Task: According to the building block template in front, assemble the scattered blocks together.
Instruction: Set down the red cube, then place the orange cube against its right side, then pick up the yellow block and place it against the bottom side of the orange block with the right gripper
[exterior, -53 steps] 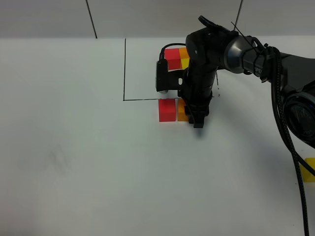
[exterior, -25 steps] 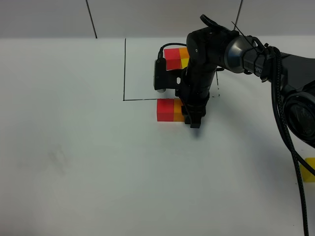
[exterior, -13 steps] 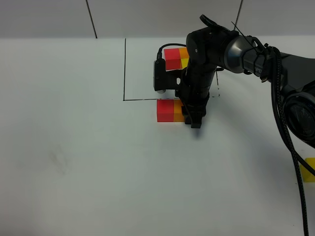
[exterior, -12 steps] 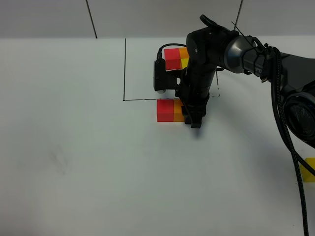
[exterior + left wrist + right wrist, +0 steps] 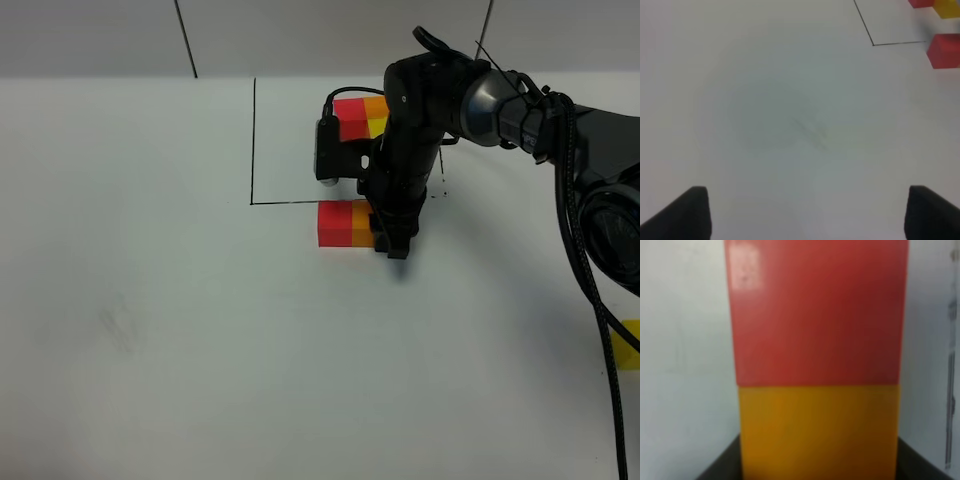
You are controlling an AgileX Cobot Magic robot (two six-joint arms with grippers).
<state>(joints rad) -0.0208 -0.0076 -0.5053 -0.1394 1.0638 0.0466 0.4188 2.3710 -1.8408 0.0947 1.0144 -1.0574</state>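
The building block template (image 5: 361, 115), a red, orange and yellow trio, lies inside the thin black drawn rectangle (image 5: 254, 140). Just in front of that frame a scattered red block (image 5: 334, 222) and an orange block (image 5: 361, 226) sit side by side, touching. My right gripper (image 5: 393, 240) is shut, empty, against the orange block. In the right wrist view dark fingers (image 5: 722, 467) show behind the orange block (image 5: 819, 425), which is pressed against the red block (image 5: 817, 310). The yellow block (image 5: 630, 345) lies alone at the far right edge. My left gripper (image 5: 809, 192) is open over bare table.
The right arm and its cable (image 5: 590, 270) cover the template's right side and the right of the table. The left wrist view shows the frame's corner (image 5: 873, 45), the red block (image 5: 944, 50) and a piece of the template (image 5: 935, 4) far ahead.
My right gripper pushed the orange block left until it met the red block, which slid slightly left. Over the last second almost nothing has moved.
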